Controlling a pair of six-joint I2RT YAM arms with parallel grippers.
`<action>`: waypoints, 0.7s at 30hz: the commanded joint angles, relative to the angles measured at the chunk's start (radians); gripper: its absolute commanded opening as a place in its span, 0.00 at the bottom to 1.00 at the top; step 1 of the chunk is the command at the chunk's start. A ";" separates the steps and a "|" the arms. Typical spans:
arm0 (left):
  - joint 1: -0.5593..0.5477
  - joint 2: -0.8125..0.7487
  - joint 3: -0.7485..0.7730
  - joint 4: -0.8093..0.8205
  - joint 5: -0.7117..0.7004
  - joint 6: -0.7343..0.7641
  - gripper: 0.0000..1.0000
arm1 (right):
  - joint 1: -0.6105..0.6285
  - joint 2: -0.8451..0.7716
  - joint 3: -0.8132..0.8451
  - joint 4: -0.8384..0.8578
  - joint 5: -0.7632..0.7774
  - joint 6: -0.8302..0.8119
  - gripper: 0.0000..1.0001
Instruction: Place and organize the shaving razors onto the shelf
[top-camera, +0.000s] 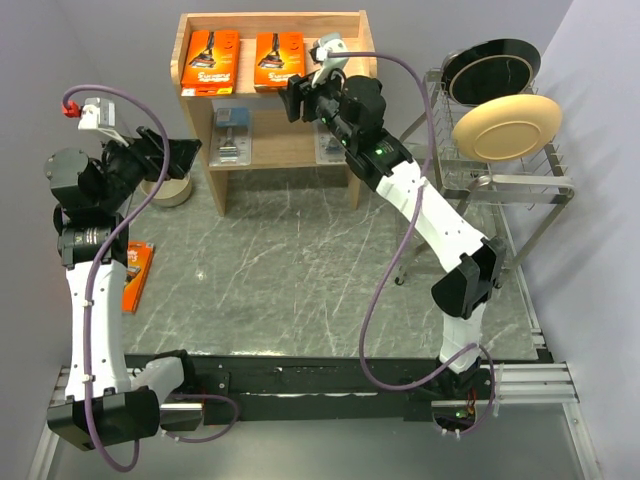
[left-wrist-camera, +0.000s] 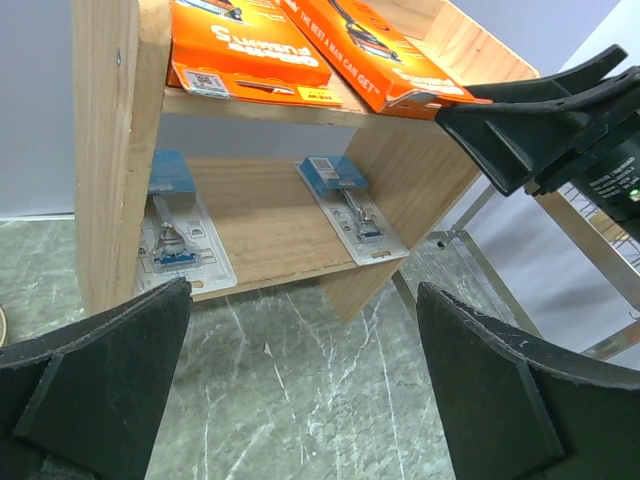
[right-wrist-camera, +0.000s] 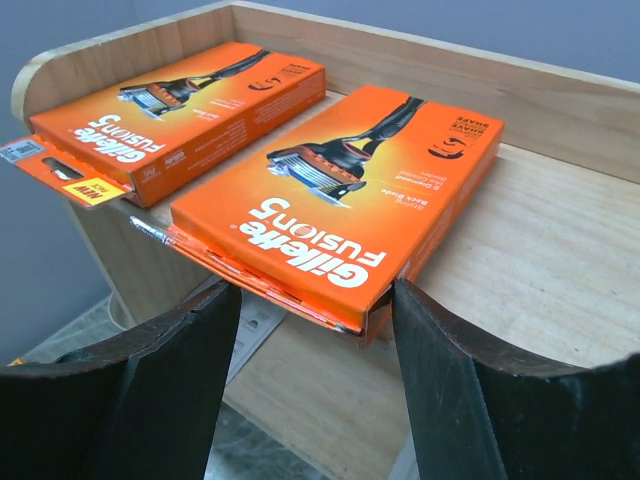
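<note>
The wooden shelf (top-camera: 270, 19) stands at the back. Two orange razor packs (top-camera: 210, 60) (top-camera: 279, 58) lie on its top tray, and two clear blister packs (top-camera: 231, 135) (top-camera: 328, 147) on the lower board. A third orange pack (top-camera: 138, 275) lies on the table at the left, partly behind my left arm. My right gripper (top-camera: 298, 97) (right-wrist-camera: 315, 300) is open and is at the near right corner of the right orange pack (right-wrist-camera: 350, 190); one finger touches its corner. My left gripper (top-camera: 175, 155) (left-wrist-camera: 300, 300) is open and empty, over the table in front of the shelf (left-wrist-camera: 105, 150).
A wire dish rack (top-camera: 520, 182) stands at the right with a black plate (top-camera: 490, 68) and a beige plate (top-camera: 506, 126). A small bowl (top-camera: 168, 191) sits left of the shelf, under my left gripper. Grey walls close in on both sides.
</note>
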 joint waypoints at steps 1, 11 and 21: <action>0.011 -0.010 0.000 0.040 -0.007 -0.019 1.00 | -0.002 0.017 0.051 0.040 -0.019 0.023 0.69; 0.022 -0.013 0.000 0.034 -0.010 -0.027 0.99 | -0.002 0.045 0.061 0.047 -0.008 0.008 0.69; 0.025 -0.011 0.005 0.026 -0.012 -0.030 1.00 | -0.032 0.050 0.052 0.078 -0.099 0.044 0.71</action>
